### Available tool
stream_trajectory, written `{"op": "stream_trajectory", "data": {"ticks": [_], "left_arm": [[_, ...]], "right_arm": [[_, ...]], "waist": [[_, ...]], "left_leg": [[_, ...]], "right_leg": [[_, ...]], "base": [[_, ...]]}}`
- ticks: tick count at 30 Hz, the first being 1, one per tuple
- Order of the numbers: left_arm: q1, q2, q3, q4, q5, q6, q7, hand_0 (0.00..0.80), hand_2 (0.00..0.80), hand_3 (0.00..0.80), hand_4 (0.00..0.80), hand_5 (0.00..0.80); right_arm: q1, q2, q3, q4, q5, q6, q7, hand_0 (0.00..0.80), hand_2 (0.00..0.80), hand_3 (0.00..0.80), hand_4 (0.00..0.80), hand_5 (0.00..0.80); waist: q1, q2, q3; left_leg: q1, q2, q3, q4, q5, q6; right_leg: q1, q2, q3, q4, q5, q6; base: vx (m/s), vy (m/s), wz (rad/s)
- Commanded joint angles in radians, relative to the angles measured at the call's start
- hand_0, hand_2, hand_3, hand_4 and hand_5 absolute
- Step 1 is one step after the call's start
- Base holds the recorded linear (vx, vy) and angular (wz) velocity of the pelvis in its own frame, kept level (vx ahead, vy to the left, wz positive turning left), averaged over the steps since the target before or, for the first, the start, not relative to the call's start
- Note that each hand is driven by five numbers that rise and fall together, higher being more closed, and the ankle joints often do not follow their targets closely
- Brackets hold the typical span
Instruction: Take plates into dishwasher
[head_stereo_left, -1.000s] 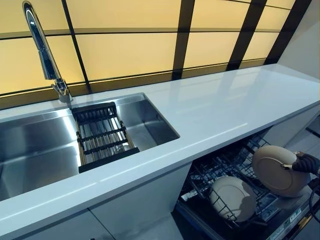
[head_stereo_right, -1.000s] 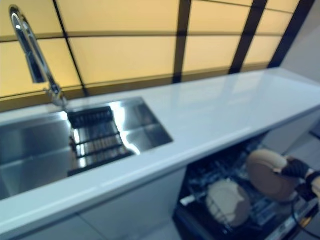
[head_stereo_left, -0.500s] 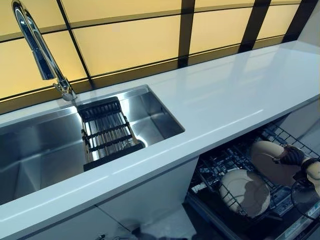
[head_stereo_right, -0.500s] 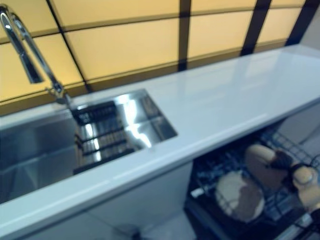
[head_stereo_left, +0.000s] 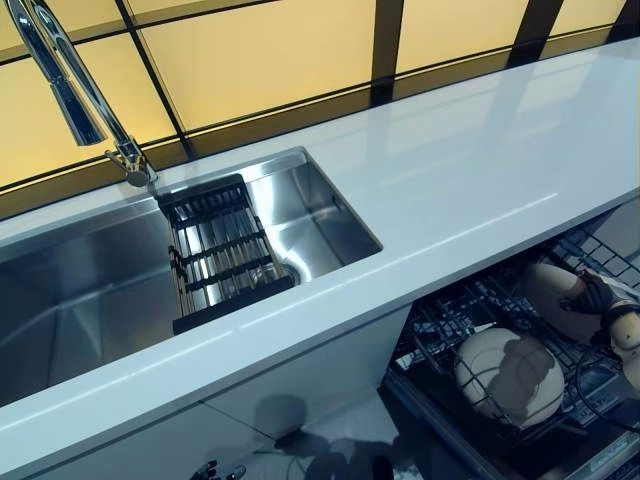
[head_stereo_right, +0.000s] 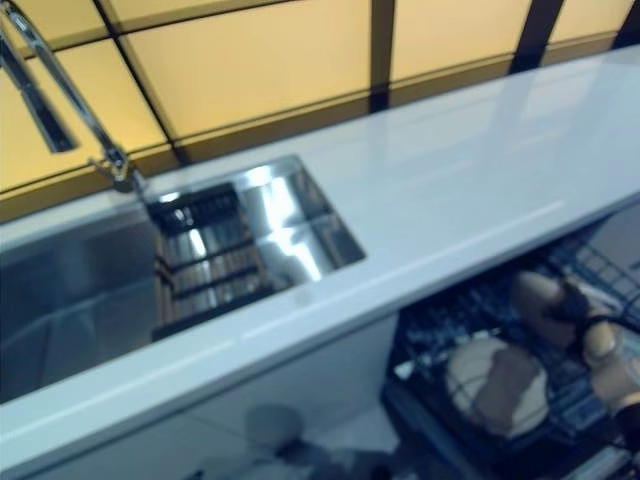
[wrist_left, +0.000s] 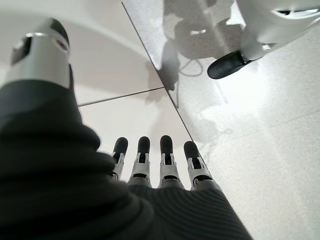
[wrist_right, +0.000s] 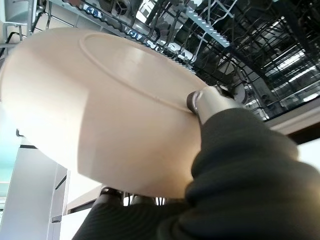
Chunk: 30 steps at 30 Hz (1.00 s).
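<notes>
My right hand (head_stereo_left: 597, 296) is shut on a beige plate (head_stereo_left: 552, 288), held tilted over the open dishwasher's wire rack (head_stereo_left: 455, 320). In the right wrist view the thumb (wrist_right: 209, 101) presses on the plate (wrist_right: 100, 110) and the fingers curl under its rim, with the dark rack (wrist_right: 240, 40) just beyond. A second beige plate (head_stereo_left: 510, 375) stands on edge in the rack, nearer to me. My left hand (wrist_left: 160, 162) hangs over the floor with straight fingers and holds nothing.
A white countertop (head_stereo_left: 450, 190) runs above the dishwasher. To the left is a steel sink (head_stereo_left: 90, 290) with a black drain rack (head_stereo_left: 225, 255) and a tall faucet (head_stereo_left: 70, 90). White cabinet fronts (head_stereo_left: 300, 380) sit below the counter.
The camera has tipped down. My right hand has carried the plate lower and deeper into the dishwasher rack, turning it more edge-on behind the standing plate.
</notes>
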Motion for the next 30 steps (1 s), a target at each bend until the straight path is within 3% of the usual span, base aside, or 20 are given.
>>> {"op": "stream_trajectory", "data": {"ticks": [1, 7, 23, 30], "left_arm": [[-0.039, 0.054, -0.032, 0.003, -0.031, -0.029, -0.005, 0.000, 0.000, 0.000, 0.000, 0.000], [-0.048, 0.048, -0.037, -0.005, -0.039, -0.030, -0.002, 0.000, 0.000, 0.000, 0.000, 0.000], [-0.066, 0.042, -0.047, -0.030, -0.046, -0.029, -0.020, 0.000, 0.000, 0.000, 0.000, 0.000], [-0.079, 0.037, -0.057, -0.032, -0.046, -0.025, -0.024, 0.000, 0.000, 0.000, 0.000, 0.000]], "right_arm": [[-0.127, -0.018, 0.066, 0.020, -0.038, 0.003, -0.050, 0.800, 0.800, 0.800, 0.800, 0.800], [-0.133, -0.011, 0.104, 0.044, -0.119, 0.005, -0.046, 0.800, 0.800, 0.800, 0.800, 0.800], [-0.147, 0.041, 0.166, 0.114, -0.118, 0.055, 0.023, 0.800, 0.800, 0.800, 0.800, 0.800], [-0.173, 0.067, 0.186, 0.201, -0.107, 0.047, 0.034, 0.800, 0.800, 0.800, 0.800, 0.800]], "waist": [[0.015, -0.093, -0.015], [0.014, -0.075, 0.000], [0.018, -0.035, 0.020], [0.026, -0.025, 0.021]], "left_leg": [[0.028, -0.015, -0.032, 0.002, -0.045, 0.004], [0.022, -0.019, -0.031, 0.001, -0.041, 0.000], [0.011, -0.028, -0.033, -0.002, -0.034, -0.006], [0.011, -0.031, -0.038, -0.002, -0.034, -0.007]], "right_leg": [[0.001, -0.071, 0.026, 0.012, 0.009, 0.103], [-0.008, -0.077, 0.023, 0.012, 0.011, 0.103], [-0.021, -0.093, 0.016, 0.013, 0.014, 0.101], [-0.022, -0.099, 0.015, 0.012, 0.015, 0.102]], "base": [[-0.011, -0.010, 0.04], [0.000, 0.000, 0.00], [-0.011, 0.008, 0.02], [-0.004, 0.004, 0.01]]}}
